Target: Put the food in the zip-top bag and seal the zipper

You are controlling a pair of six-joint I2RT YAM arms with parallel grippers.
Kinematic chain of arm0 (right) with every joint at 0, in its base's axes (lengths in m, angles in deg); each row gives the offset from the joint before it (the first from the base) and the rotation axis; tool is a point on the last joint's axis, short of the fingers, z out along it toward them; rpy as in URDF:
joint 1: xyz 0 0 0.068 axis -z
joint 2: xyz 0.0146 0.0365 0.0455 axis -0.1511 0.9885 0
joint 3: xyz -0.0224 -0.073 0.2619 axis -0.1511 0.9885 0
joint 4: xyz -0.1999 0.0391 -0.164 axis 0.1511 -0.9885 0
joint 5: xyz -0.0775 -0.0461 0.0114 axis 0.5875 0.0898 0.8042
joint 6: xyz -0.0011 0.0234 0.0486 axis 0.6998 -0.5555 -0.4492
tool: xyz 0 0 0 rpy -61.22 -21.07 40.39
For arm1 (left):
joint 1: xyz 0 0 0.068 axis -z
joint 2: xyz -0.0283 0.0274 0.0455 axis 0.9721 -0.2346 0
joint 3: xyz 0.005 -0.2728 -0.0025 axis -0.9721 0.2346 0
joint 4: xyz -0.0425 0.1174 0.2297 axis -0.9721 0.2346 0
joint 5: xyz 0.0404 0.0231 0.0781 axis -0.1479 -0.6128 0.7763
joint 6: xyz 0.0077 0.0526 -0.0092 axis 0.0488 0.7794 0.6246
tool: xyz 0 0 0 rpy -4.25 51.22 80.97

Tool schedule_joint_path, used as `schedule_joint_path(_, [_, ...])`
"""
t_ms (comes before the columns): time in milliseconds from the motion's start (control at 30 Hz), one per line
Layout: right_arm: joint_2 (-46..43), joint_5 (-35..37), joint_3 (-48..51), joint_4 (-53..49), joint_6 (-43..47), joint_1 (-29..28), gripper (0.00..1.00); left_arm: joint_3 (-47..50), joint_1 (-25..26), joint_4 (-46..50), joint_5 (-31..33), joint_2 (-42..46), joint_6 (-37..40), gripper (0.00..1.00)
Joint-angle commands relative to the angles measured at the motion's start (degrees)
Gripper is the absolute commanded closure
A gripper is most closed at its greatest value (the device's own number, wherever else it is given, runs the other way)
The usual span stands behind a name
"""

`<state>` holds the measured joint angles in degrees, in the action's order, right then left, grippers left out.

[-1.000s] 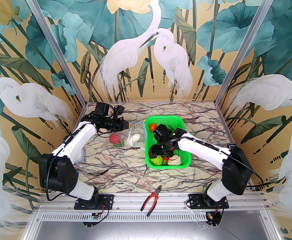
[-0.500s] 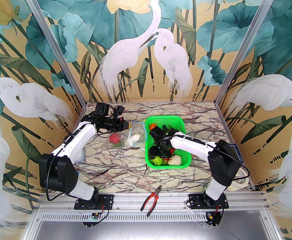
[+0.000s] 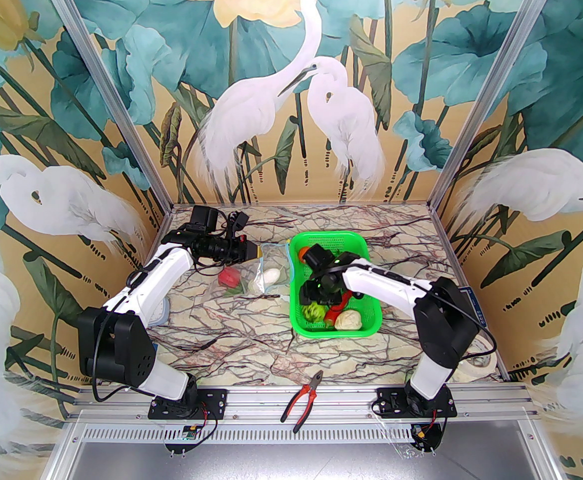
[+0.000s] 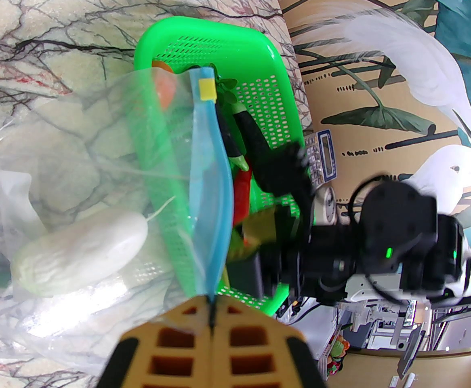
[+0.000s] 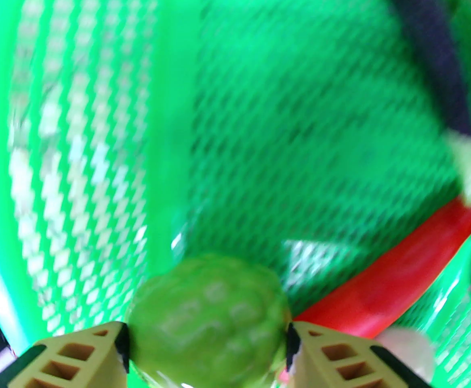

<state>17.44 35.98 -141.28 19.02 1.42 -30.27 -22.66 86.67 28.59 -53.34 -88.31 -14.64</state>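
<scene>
Cabbage (image 5: pixel 207 309) on basket (image 3: pixel 329 238) floor, chili (image 5: pixel 385 289) and cauliflower (image 3: pixel 347 320) crowding just beside, fingers of right gripper (image 5: pixel 207 332) apart against both its sides, grip unclear through blur; left gripper (image 4: pixel 211 301) pinched together on zipper (image 4: pixel 211 168) of bag (image 4: pixel 78 144), white radish inside.

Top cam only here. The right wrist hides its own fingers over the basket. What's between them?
Observer: In the right wrist view, the right gripper straddles the green cabbage, one finger at each side. The picture is blurred, so I can't tell whether it's clamped.
Operator: What is the left pinching?
Observer: In the left wrist view, the left gripper is shut on one end of the zipper, the blue strip on the zip-top bag.
Operator: Is the mouth open?
Observer: It looks open. The strip's two halves bow apart mid-length.
</scene>
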Motion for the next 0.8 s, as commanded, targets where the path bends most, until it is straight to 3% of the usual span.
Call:
schedule_joint_path(0, [1.0, 5.6, 1.2, 1.3, -0.1, 2.3, 0.42, 0.6, 0.2, -0.8, -0.3, -0.6, 0.5, 1.0])
schedule_joint_path(200, [2.7, 5.6, -1.6, 3.0, 2.3, 5.1, 0.37, 0.6, 0.2, -0.9, -0.2, -0.9, 0.4, 1.0])
schedule_joint_path(400, [2.6, 3.1, -3.4, 3.2, 3.4, 5.7, 0.14, 0.6, 0.2, -0.8, -0.2, -1.1, 0.5, 1.0])
schedule_joint_path(767, [-6.6, 0.3, 2.0, 0.9, 0.6, 5.1, 0.12, 0.7, 0.2, -0.8, -0.1, -1.4, 0.8, 1.0])
